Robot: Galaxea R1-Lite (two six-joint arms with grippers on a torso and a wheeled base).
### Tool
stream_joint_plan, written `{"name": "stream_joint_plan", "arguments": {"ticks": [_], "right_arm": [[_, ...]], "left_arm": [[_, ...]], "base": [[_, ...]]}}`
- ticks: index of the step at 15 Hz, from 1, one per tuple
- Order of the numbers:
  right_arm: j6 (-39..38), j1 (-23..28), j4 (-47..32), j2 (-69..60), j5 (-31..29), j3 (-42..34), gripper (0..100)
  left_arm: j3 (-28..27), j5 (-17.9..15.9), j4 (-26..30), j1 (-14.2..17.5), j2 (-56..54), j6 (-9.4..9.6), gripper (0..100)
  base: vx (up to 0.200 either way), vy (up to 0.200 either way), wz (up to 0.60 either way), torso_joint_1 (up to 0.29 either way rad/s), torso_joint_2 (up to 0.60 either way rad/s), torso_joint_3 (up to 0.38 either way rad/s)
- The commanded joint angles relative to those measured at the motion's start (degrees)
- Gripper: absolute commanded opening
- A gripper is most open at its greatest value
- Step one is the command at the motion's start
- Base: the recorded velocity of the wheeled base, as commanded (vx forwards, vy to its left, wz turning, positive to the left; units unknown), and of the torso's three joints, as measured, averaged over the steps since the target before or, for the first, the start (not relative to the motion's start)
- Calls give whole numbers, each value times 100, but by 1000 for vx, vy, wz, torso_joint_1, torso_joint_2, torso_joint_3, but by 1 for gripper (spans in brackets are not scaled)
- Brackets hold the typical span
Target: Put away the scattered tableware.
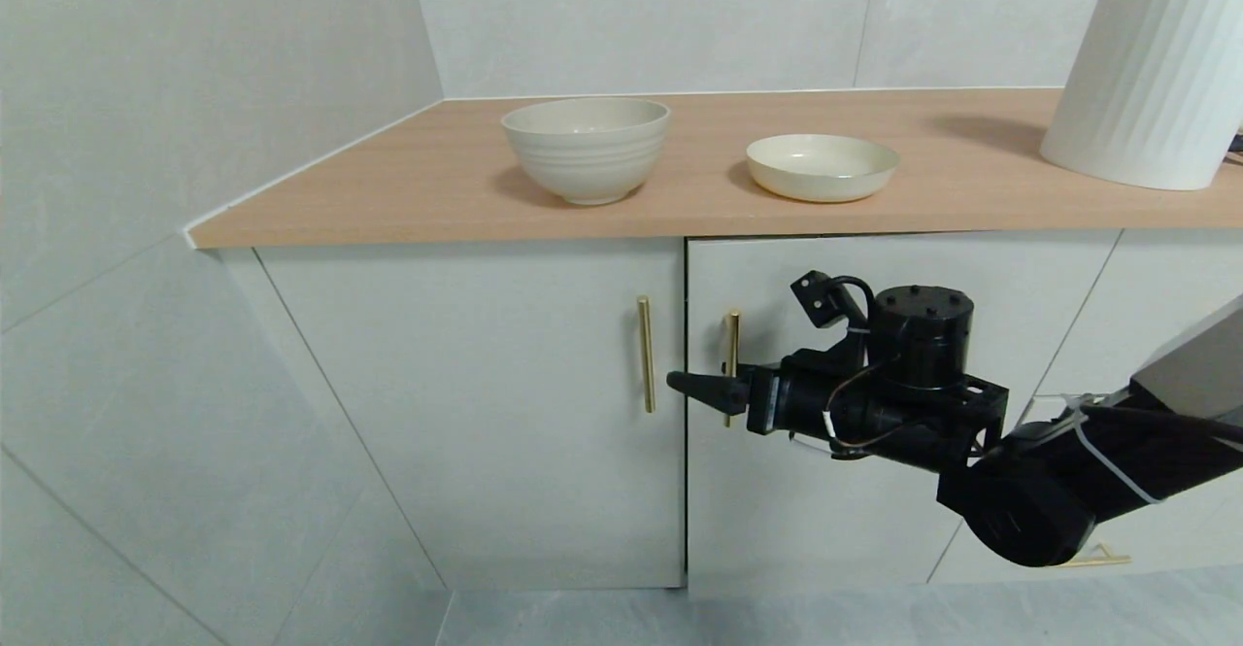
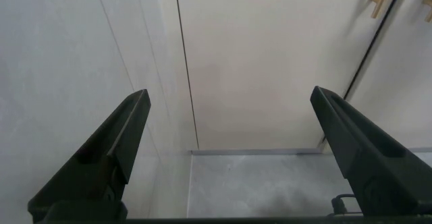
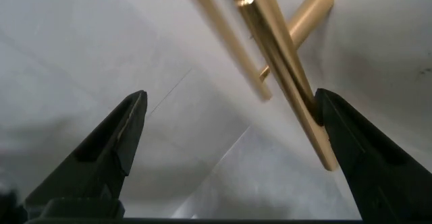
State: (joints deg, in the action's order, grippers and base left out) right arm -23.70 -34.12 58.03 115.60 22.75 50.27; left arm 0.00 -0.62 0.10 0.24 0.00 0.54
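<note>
A large cream bowl [image 1: 587,149] and a shallow cream plate [image 1: 822,166] sit apart on the wooden countertop [image 1: 408,185]. Below it are two white cabinet doors, the left shut and the right slightly ajar, each with a gold bar handle: the left door's handle [image 1: 646,355] and the right door's handle [image 1: 731,355]. My right gripper [image 1: 704,391] is open at these handles. In the right wrist view the nearer gold handle [image 3: 283,69] stands between the fingers of the right gripper [image 3: 231,97], close against one finger. My left gripper [image 2: 229,94] is open and holds nothing, low down before the left cabinet door [image 2: 270,69].
A tall white ribbed cylinder [image 1: 1146,68] stands at the counter's back right. A tiled wall [image 1: 146,238] closes off the left side, meeting the cabinet at its corner. Grey floor [image 1: 777,617] runs under the doors.
</note>
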Motion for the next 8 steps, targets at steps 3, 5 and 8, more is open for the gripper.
{"name": "stream_joint_plan", "arguments": {"ticks": [3,5,8], "right_arm": [[-3,-147,-2,-451,204,-387,100],[-3,-306,7,-715,204,-624,100],[-12,-613,7,-1049,204,-976,100]], "left_arm": [[0,1,-1,2,0,-1,100],[0,1,-1,2,0,-1,100],[0,1,-1,2,0,-1,100]], "base": [[0,0,0,0,0,0],[0,0,0,0,0,0],[0,0,0,0,0,0]]}}
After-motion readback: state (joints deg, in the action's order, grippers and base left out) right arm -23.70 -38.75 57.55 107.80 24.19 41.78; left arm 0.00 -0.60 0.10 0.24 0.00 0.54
